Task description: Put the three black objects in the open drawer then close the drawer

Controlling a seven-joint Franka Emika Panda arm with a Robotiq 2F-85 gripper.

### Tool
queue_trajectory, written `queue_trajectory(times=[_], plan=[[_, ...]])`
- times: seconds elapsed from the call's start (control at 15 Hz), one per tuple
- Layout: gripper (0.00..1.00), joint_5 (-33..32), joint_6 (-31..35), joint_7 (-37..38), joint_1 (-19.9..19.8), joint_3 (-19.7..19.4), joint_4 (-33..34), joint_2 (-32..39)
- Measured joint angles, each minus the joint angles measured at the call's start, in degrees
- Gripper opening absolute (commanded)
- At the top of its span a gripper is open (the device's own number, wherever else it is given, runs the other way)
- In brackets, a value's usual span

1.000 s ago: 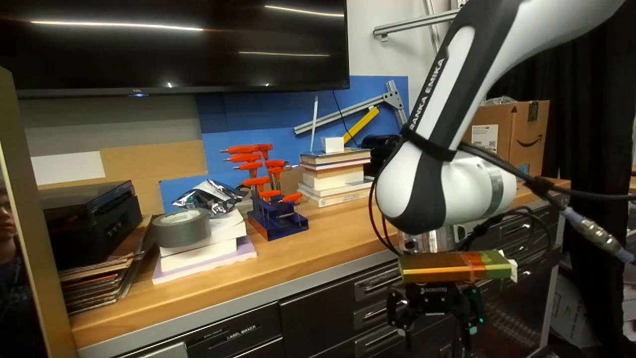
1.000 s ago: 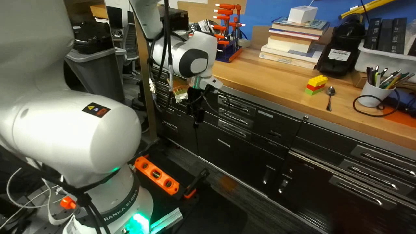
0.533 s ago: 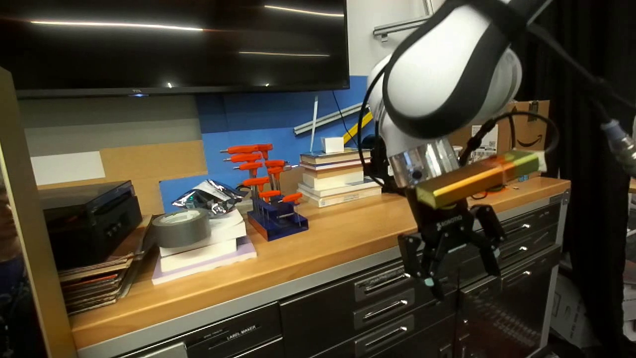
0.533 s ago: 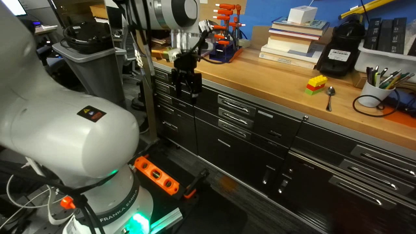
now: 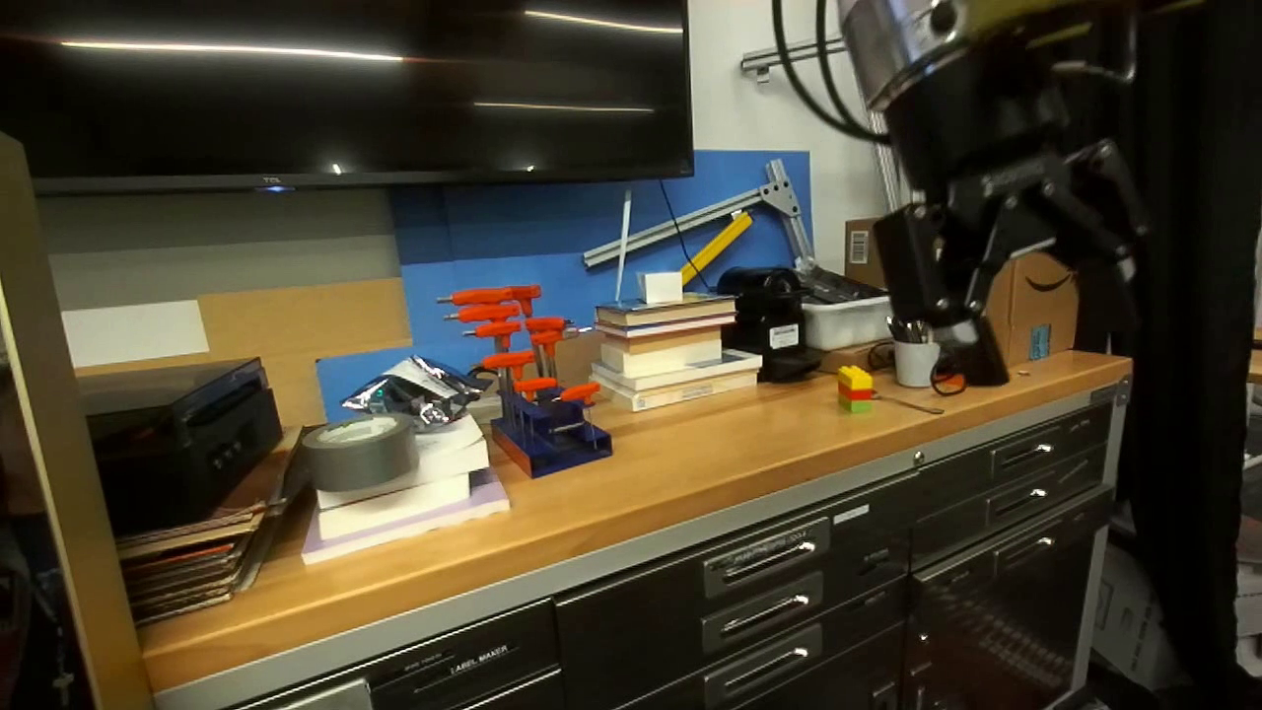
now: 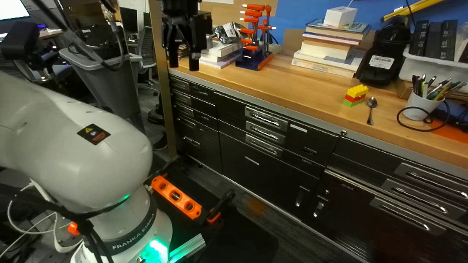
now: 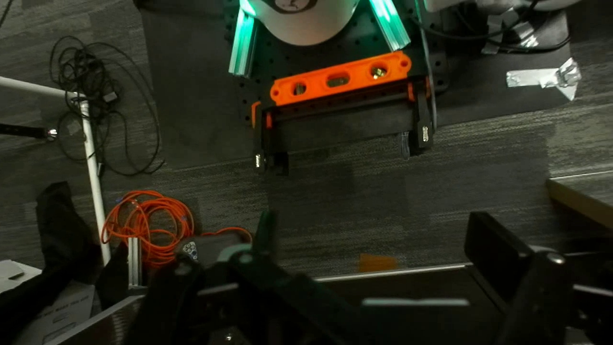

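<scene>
My gripper (image 5: 1050,335) is open and empty, raised above the counter's height. In an exterior view its fingers (image 6: 183,65) hang apart at the counter's far end. In the wrist view the two fingers (image 7: 376,232) are wide apart with floor showing between them. The drawers (image 6: 268,118) under the counter look shut in both exterior views, and no open drawer shows. I can make out three small blocky black objects on the counter top (image 6: 292,82); they are in the white bin.
On the counter stand a hex-key rack (image 6: 253,60), a book stack (image 6: 329,60), a toy brick block (image 6: 355,95), a spoon (image 6: 371,109), a pen cup (image 6: 420,106), a black device (image 6: 384,54) and a white bin (image 6: 438,71) holding upright black boxes. An orange level (image 7: 342,79) lies by the base.
My gripper has risen from in front of the drawers to above counter height and moved back toward the robot's side. It stays empty. The objects on the counter have not moved.
</scene>
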Motion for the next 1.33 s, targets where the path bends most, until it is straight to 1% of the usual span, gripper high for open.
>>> queue_trajectory(times=[0.13,0.33,0.47,0.67,0.87,1.07,1.33], plan=[[1.00,1.2,-4.4,-2.2,-1.3,-0.1,-0.2,-6.8],[1.00,2.0,-8.7,-6.7,-3.0,-0.8,-2.0,-16.6],[1.00,1.5,-10.1,-10.9,-3.5,-1.4,-3.9,-22.5],[1.00,-0.3,-10.2,-17.1,-3.6,-2.5,-7.4,-29.8],[1.00,-1.4,-10.2,-21.1,-3.7,-4.9,-10.2,-35.0],[1.00,-1.6,-10.1,-23.1,-4.1,-7.1,-11.9,-38.0],[1.00,-1.6,-10.0,-24.0,-4.5,-7.8,-12.8,-39.5]])
